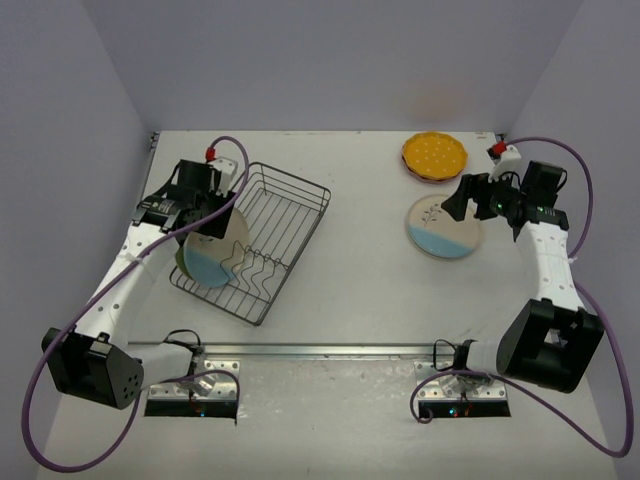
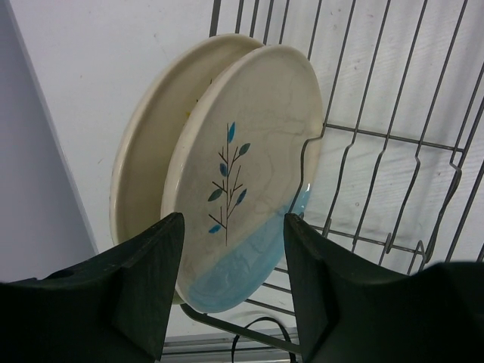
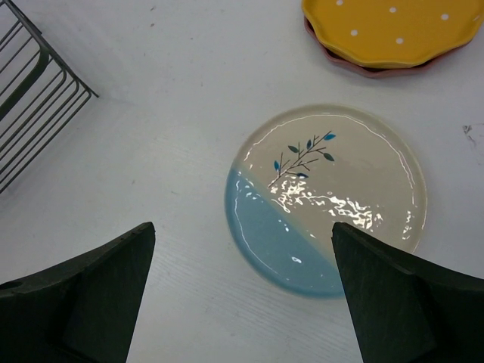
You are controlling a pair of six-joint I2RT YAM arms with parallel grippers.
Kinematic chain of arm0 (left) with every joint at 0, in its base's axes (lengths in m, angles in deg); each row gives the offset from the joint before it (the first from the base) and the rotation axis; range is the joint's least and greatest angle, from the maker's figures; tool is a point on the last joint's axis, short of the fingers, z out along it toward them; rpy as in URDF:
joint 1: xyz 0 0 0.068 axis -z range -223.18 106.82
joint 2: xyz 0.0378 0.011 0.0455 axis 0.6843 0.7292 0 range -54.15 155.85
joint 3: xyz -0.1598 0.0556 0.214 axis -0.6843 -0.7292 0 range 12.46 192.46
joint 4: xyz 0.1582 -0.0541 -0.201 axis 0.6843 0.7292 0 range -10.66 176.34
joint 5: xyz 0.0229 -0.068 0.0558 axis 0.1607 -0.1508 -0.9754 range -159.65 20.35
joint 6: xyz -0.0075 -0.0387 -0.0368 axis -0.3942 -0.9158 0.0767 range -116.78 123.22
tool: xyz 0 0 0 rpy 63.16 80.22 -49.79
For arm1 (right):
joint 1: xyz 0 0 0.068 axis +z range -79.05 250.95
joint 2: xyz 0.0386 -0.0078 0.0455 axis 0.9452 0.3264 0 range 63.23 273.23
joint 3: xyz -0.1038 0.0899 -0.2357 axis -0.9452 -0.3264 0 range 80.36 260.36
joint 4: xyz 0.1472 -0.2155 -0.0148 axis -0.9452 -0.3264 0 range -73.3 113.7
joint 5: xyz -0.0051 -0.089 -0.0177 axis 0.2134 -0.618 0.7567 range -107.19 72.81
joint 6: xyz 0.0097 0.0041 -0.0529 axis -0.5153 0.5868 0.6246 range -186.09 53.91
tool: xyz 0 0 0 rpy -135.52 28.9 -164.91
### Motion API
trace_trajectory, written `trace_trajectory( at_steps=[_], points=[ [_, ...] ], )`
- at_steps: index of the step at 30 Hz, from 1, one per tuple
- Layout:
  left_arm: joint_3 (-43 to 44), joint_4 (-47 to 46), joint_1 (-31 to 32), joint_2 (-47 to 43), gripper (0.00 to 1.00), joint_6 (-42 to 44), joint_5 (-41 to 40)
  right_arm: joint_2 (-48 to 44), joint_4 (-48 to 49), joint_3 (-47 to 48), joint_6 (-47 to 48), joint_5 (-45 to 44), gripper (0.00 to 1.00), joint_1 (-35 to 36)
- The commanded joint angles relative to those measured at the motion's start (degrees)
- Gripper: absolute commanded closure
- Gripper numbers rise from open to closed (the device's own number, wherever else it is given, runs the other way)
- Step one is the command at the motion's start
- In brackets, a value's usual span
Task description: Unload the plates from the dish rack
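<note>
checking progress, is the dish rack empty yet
No. The dish rack holds two plates on edge: a cream-and-blue plate and a cream plate behind it.

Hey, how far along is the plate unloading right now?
Done: three plates lie on the table: an orange dotted plate stacked on a pink plate, and a cream-and-blue plate below the open right gripper. In hand: the open left gripper straddles the front plate in the dish rack. Left: that plate and the rear plate behind it.

White arm links [image 1: 120, 285], black boxy joints [image 1: 92, 366], purple cables [image 1: 588, 185], dark wedge-shaped claw fingers [image 2: 144, 283], perhaps red cable plugs [image 1: 211, 152].
</note>
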Motion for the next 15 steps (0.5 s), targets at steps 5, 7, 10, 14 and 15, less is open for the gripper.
trace_trajectory(
  at_steps=[5,7,10,14,15],
  points=[
    [0.30,-3.22,-1.69,0.80,0.47,2.39,-2.81,-1.32,1.28,-0.27,0.56,1.52,0.01,0.73],
    [0.17,-3.40,-2.13,1.30,0.47,2.63,-2.43,-1.31,1.12,-0.33,0.80,1.61,0.01,0.75],
    [-0.41,-4.17,-2.72,1.67,0.47,3.17,-1.91,-1.28,1.08,-0.45,1.06,1.58,0.01,0.80],
    [-1.55,-4.28,-3.78,2.61,0.48,3.53,0.22,-0.98,0.85,-0.41,1.17,1.60,0.01,0.92],
    [-1.80,-4.29,-3.97,2.80,0.48,3.61,0.79,-1.02,0.84,-0.41,1.18,1.61,0.01,0.99]
  ],
)
